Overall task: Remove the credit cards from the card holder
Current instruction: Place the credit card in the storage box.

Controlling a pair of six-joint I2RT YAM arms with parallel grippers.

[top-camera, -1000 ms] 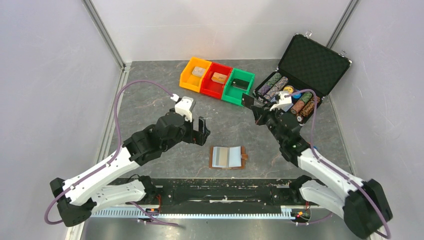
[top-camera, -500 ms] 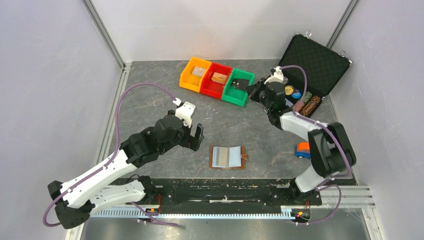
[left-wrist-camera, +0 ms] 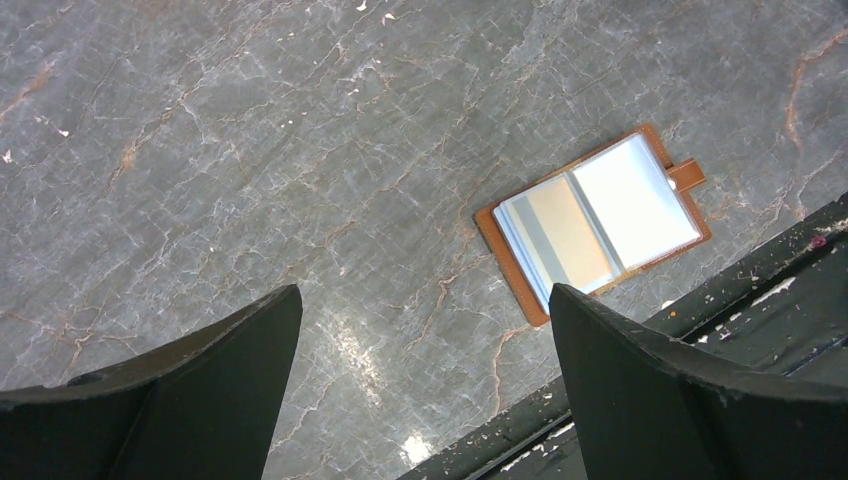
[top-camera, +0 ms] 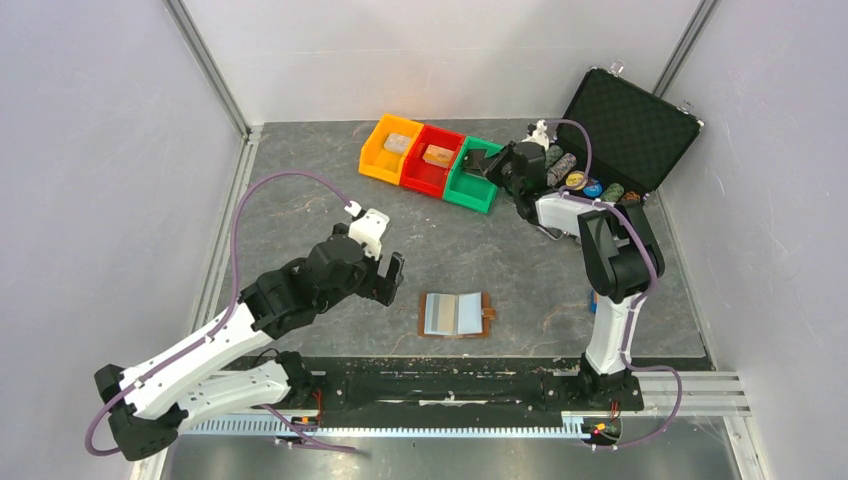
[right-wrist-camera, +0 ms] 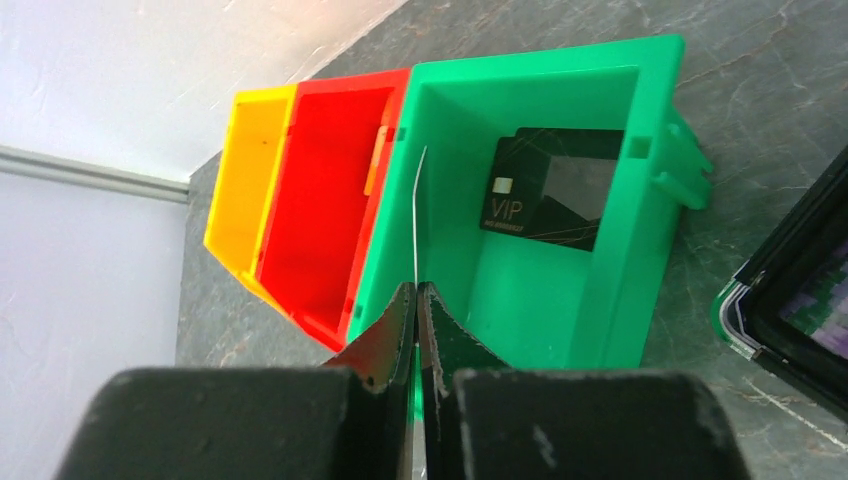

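One card (right-wrist-camera: 421, 200) edge-on in the pinch of the right gripper (right-wrist-camera: 415, 292), over the green bin (right-wrist-camera: 622, 235).

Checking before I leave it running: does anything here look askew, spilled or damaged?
Nothing stands out. The card holder lies open and flat with a tan card in one pocket; the right hand pinches a thin card edge-on at the green bin, where a black VIP card lies.

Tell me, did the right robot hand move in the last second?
Yes. The right gripper, pinching a credit card, went up the top view, from the green bin's near corner to above it.
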